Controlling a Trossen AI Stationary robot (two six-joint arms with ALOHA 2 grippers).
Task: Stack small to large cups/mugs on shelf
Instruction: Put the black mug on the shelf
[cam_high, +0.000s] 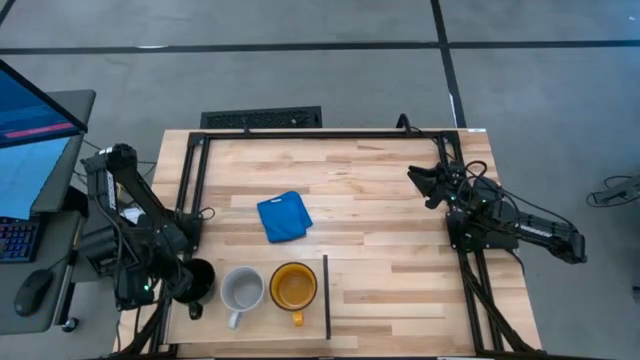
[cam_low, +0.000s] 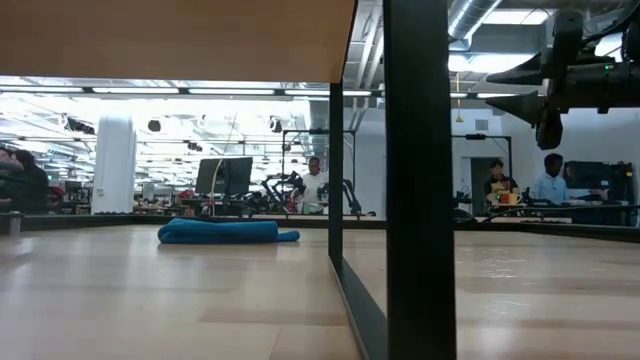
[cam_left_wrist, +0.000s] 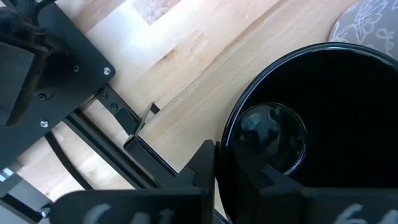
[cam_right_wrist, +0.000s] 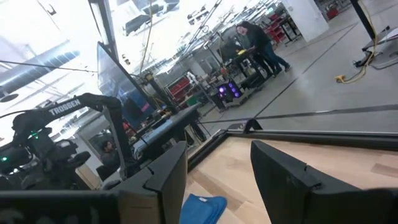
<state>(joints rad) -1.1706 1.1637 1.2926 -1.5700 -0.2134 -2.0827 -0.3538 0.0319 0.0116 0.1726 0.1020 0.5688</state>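
Note:
Three mugs stand in a row on the pale wood shelf (cam_high: 262, 325) at the table's near edge: a glossy black mug (cam_high: 200, 279) at the left, a grey-white mug (cam_high: 242, 289) in the middle and a yellow mug (cam_high: 293, 286) beside the dark upright divider (cam_high: 326, 297). My left gripper (cam_high: 187, 283) comes down at the black mug (cam_left_wrist: 311, 124) and is shut on its wall. My right gripper (cam_high: 425, 183) hangs open over the table's right side, far from the mugs, with nothing between its fingers. My left gripper has the black mug's wall at the rim (cam_left_wrist: 225, 146), on the side toward the table's left edge. One finger (cam_left_wrist: 204, 163) is outside the wall and the other reaches inside the mug. The fingers point steeply down. Whether the mug's base is on the shelf I cannot tell.
A folded blue cloth (cam_high: 284, 216) lies on the planked tabletop in the middle, also low in the low view (cam_low: 225, 231). Black frame rails (cam_high: 190, 180) run along the table's left, far and right sides. People stand in the room beyond the table.

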